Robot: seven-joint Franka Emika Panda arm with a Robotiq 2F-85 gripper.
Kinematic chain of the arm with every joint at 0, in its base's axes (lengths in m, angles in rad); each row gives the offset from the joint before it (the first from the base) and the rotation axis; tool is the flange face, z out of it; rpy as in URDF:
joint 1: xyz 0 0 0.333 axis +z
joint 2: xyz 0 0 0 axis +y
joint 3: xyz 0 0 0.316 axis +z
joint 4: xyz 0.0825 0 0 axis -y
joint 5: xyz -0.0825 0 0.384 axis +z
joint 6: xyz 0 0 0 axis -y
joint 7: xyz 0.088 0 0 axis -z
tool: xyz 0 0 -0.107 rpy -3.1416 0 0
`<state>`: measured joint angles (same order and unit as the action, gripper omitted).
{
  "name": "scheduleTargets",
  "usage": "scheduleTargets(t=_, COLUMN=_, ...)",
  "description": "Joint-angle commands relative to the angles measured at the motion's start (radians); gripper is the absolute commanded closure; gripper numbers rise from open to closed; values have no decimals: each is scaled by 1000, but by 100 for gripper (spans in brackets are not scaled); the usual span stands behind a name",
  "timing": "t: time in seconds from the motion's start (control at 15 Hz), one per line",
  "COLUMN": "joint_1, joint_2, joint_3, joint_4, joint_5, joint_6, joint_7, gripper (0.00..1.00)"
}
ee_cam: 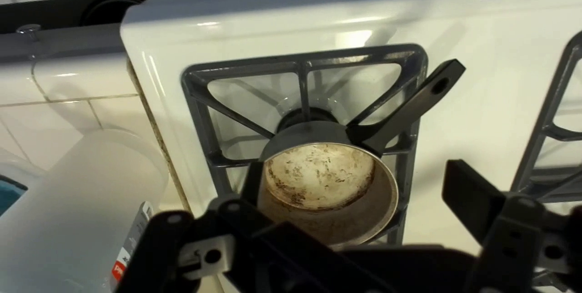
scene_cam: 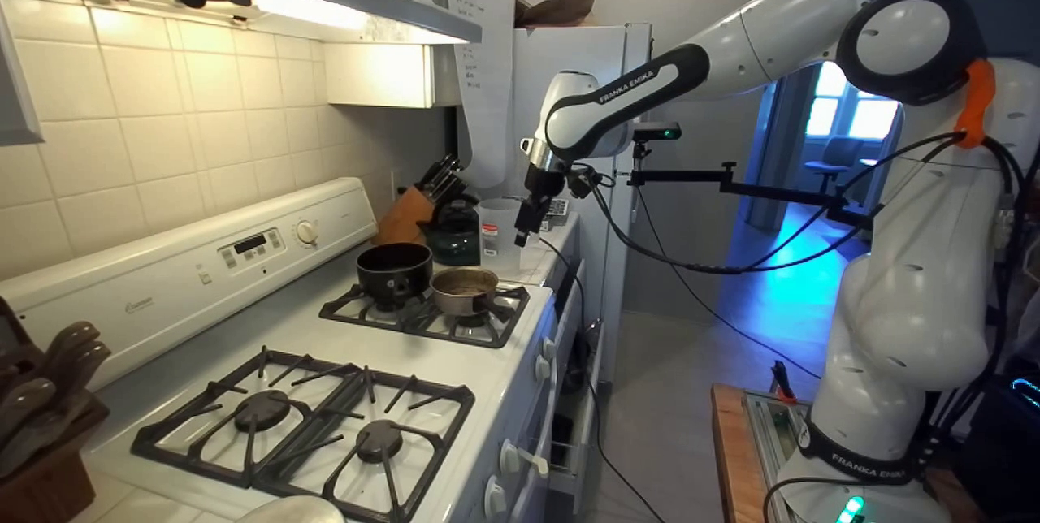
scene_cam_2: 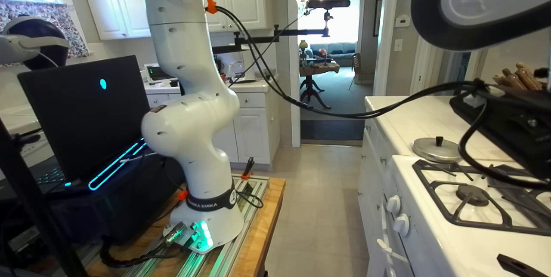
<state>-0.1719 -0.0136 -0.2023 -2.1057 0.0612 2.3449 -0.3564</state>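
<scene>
The tool (ee_cam: 353, 180) hangs in the air, and its two fingers (ee_cam: 468, 195) are wide apart. Lower than the tool, and not touching it, the small saucepan (ee_cam: 327, 181) with a black handle (ee_cam: 420, 97) rests on the stove grate (ee_cam: 363, 54). Near the tool stands also a translucent container (ee_cam: 86, 202), on the tiled surface (ee_cam: 86, 74). Farther from the tool, behind the saucepan, is a black pot (scene_cam: 394, 275).

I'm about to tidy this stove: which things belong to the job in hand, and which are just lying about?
Probably in the job:
open gripper
small pan, not held, straight ahead of it in the wrist view
grate under the pan

Apparently just lying about:
black pot
plastic container
two knife blocks
metal lid
</scene>
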Motion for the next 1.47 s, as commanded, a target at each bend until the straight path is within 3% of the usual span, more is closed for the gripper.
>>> scheduleTargets(t=0.0, joint_1=-22, joint_2=31, joint_3=-12, joint_4=75, joint_5=-72, joint_6=-85, joint_7=-60, gripper=0)
scheduleTargets(t=0.33, joint_1=-29, joint_2=73, joint_3=-12, joint_4=128, joint_5=-124, joint_6=-95, joint_7=-166, gripper=0)
scheduleTargets(t=1.4, joint_1=-91, joint_2=224, joint_3=-11, joint_4=253, joint_5=-235, joint_6=39, joint_7=-405, gripper=0)
